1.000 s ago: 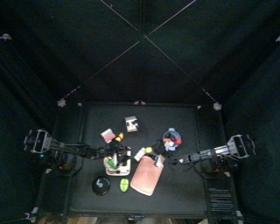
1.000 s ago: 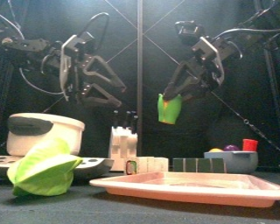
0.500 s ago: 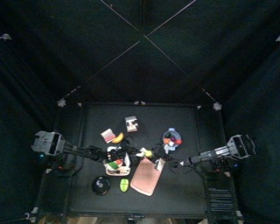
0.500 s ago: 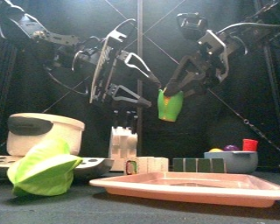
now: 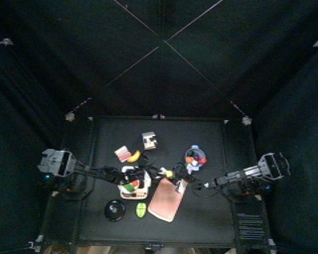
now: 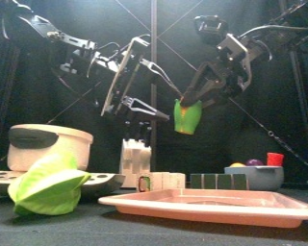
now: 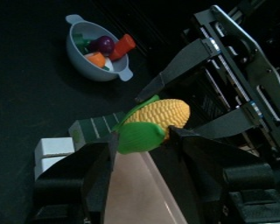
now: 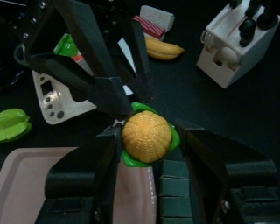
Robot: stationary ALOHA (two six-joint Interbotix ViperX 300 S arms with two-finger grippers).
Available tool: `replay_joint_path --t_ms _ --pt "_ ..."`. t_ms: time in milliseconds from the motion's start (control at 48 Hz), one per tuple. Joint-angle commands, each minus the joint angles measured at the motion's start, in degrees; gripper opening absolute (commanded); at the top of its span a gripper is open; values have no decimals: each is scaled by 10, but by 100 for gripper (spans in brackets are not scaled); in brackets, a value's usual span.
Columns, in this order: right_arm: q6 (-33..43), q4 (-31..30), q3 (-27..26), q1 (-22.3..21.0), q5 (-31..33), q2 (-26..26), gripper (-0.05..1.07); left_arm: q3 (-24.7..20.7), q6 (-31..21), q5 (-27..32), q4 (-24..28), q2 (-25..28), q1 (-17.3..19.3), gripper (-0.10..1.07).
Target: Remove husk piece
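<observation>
Since a second ago my left gripper has swung in toward the corn, jaws spread wide, tilted, just beside it. My right gripper hasn't moved, clamped on the corn's green husked end above the table's middle, its bumpy yellow kernels bare. A smooth pink tray lies below.

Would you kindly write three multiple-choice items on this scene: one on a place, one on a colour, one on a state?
1. Where is the corn cob?
A. in the pink tray
B. in the air, in the right pincer
C. in the bowl

2. What colour is the husk left on the cob?
A. green
B. brown
C. white

3. How does the left pincer stand?
A. shut on the cob
B. shut, empty
C. open

Key: 1 B, the right pincer clamps it above the pink tray; 2 A, a green husk wraps its end; 3 C, its jaws are spread beside the cob.
</observation>
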Motion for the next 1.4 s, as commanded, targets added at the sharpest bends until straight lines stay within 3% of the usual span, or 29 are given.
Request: replay_joint_path --t_ms 0,312,667,1375 --pt "0 -2 -9 -1 2 -8 71 -22 0 7 -1 -4 1 87" --pt "0 -4 -11 -2 2 -6 71 -33 -1 20 -24 18 2 82" --pt "-1 -6 -12 -1 0 -4 71 -27 -1 20 -25 18 5 63" --pt "-1 -12 -9 4 -1 -5 71 14 -1 20 -38 0 23 62"
